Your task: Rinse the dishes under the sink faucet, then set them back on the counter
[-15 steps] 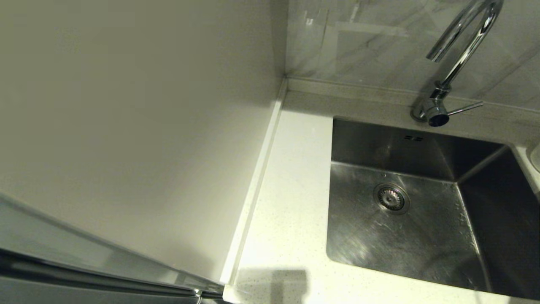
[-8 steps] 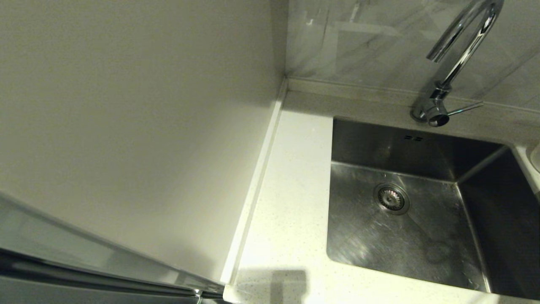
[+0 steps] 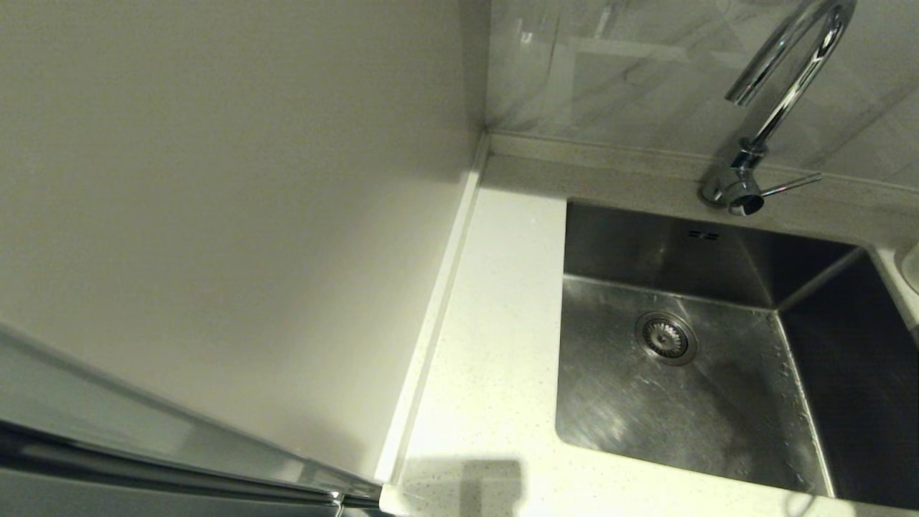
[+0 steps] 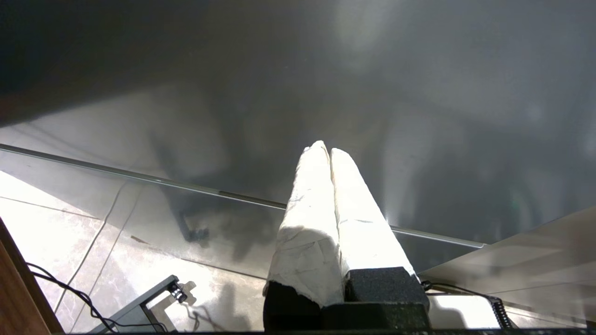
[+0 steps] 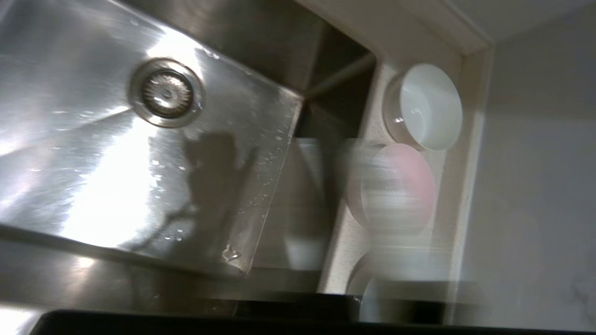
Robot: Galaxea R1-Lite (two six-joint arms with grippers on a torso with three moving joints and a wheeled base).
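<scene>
Down by the floor tiles (image 4: 56,218), left claw (image 4: 329,150) parked, white-wrapped fingers (image 4: 312,195) pressed flat together, nothing held, facing a glossy grey panel (image 4: 419,93). Loose black cable (image 4: 70,293) on the tiles beside it.

At the near edge of the counter (image 3: 495,345), bare speckled worktop left of the sink (image 3: 718,409); raised rim (image 3: 431,323) and tall plain wall (image 3: 215,179) closing that side. Inside the basin, scattered droplets, strainer drain (image 3: 665,337) mid-floor, overflow slots (image 3: 703,235) on the back wall. Open room above the basin.

On the narrow counter strip right of the sink, hemmed between basin edge and side wall, three bowls in a row: a blurred one (image 5: 372,279) nearest the camera, colour unclear, then the pink bowl (image 5: 400,186), then the white bowl (image 5: 426,107). Right claw (image 5: 349,200) over this strip, smeared; open or closed, cannot tell.

Farthest back, faucet (image 3: 782,93) arching over the sink's rear edge, thin lever (image 3: 790,185) pointing right, tiled backsplash (image 3: 632,72) behind.
</scene>
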